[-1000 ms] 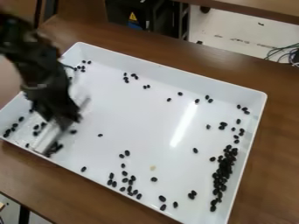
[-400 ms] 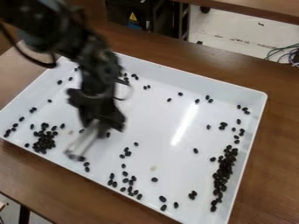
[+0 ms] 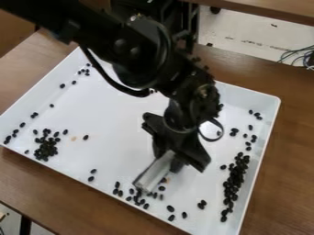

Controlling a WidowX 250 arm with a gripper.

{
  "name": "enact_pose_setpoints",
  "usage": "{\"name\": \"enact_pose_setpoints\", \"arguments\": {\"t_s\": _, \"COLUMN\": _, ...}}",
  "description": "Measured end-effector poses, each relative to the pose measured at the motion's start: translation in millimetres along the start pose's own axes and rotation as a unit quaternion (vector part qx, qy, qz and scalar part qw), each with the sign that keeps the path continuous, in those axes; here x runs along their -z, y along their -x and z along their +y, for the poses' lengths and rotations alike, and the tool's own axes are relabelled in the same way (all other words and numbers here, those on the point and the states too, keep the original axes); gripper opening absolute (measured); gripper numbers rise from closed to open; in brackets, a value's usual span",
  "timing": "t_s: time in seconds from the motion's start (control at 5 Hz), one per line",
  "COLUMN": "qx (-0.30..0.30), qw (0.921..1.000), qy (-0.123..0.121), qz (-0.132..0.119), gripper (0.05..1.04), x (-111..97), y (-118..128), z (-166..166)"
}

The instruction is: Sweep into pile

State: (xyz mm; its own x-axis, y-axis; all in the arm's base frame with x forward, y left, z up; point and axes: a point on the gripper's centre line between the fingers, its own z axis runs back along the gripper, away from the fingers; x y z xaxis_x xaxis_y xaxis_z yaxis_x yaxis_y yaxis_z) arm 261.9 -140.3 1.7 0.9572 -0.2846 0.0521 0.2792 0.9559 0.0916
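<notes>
The hand (image 3: 171, 160) is closed on a pale flat blade (image 3: 151, 174), tilted down into the white tray (image 3: 110, 119) on the desk (image 3: 291, 160). Black beans (image 3: 136, 198) lie around the blade's lower edge, just below the hand; a dense heap lines the tray's right side, and a smaller cluster sits well apart at left.

The end effector (image 3: 173, 158) holds a pale scraper (image 3: 153, 173) among scattered black beans (image 3: 47, 148).

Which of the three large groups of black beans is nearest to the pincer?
The loose middle group, at the lower end of the tool; the compact left pile and the long right heap lie farther away.
</notes>
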Motion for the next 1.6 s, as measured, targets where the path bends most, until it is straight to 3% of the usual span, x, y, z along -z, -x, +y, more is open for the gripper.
{"name": "enact_pose_setpoints", "arguments": {"t_s": 0.2, "qx": -0.025, "qw": 0.9995, "qy": 0.018, "qz": 0.009, "gripper": 0.346, "x": -3.8, "y": -5.6, "z": -8.6}}
{"name": "enact_pose_setpoints", "arguments": {"t_s": 0.4, "qx": -0.04, "qw": 0.999, "qy": 0.019, "qz": 0.008, "gripper": 0.346, "x": -4.6, "y": -14.5, "z": -3.3}}
{"name": "enact_pose_setpoints", "arguments": {"t_s": 0.6, "qx": -0.056, "qw": 0.9983, "qy": -0.016, "qz": 0.005, "gripper": 0.346, "x": -9.7, "y": -23.7, "z": 19.2}}
{"name": "enact_pose_setpoints", "arguments": {"t_s": 0.8, "qx": -0.135, "qw": 0.9884, "qy": -0.065, "qz": 0.02, "gripper": 0.346, "x": -13.7, "y": -20.2, "z": 65.3}}
{"name": "enact_pose_setpoints", "arguments": {"t_s": 1.0, "qx": -0.246, "qw": 0.9657, "qy": -0.084, "qz": 0.009, "gripper": 0.346, "x": -26.5, "y": -8.2, "z": 124.0}}
{"name": "enact_pose_setpoints", "arguments": {"t_s": 1.2, "qx": -0.307, "qw": 0.9483, "qy": -0.079, "qz": 0.017, "gripper": 0.346, "x": -21.5, "y": 4.8, "z": 167.7}}
{"name": "enact_pose_setpoints", "arguments": {"t_s": 1.4, "qx": -0.325, "qw": 0.9422, "qy": -0.072, "qz": 0.033, "gripper": 0.346, "x": -6.6, "y": 23.5, "z": 214.1}}
{"name": "enact_pose_setpoints", "arguments": {"t_s": 1.6, "qx": -0.311, "qw": 0.9449, "qy": -0.086, "qz": 0.053, "gripper": 0.346, "x": 11.2, "y": 31.8, "z": 256.1}}
